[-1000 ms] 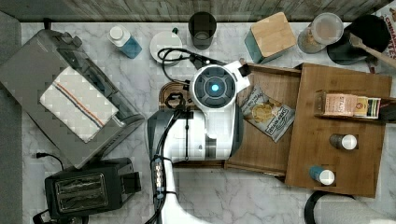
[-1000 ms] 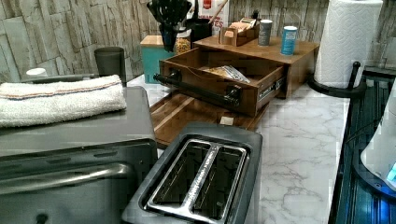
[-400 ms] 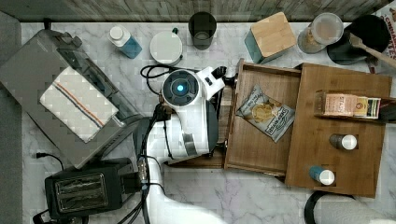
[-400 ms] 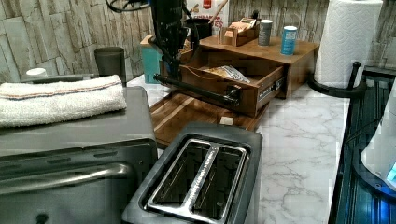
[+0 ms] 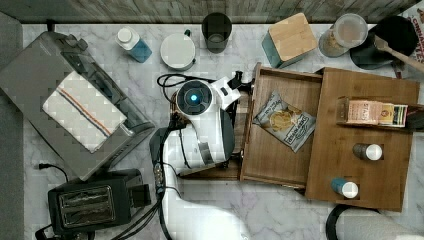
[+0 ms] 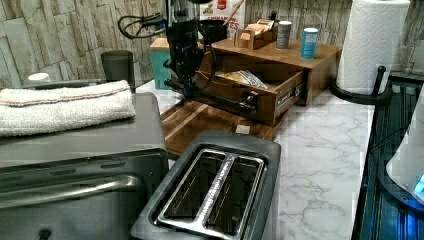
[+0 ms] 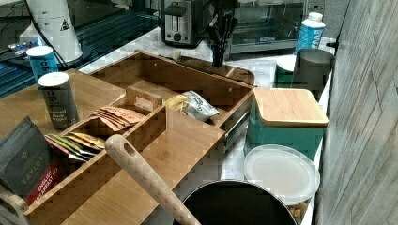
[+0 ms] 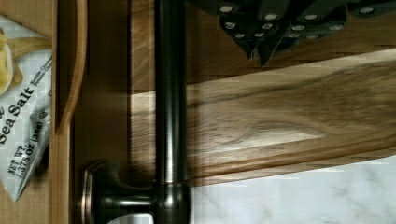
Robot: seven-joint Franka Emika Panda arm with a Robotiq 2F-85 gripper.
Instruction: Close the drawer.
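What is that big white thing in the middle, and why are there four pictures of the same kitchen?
The white thing is a robot arm. Four cameras photograph it at once: one from above, one from each side, and one on its wrist. Its job is to close the open wooden drawer. A snack bag lies inside. The arm's gripper, its hand, is down at the drawer's dark bar handle. It holds nothing. Its fingers are almost shut. Under the handle lies a darker wooden tray. On the marble counter are also a toaster, a towel on a toaster oven, and a paper towel roll.
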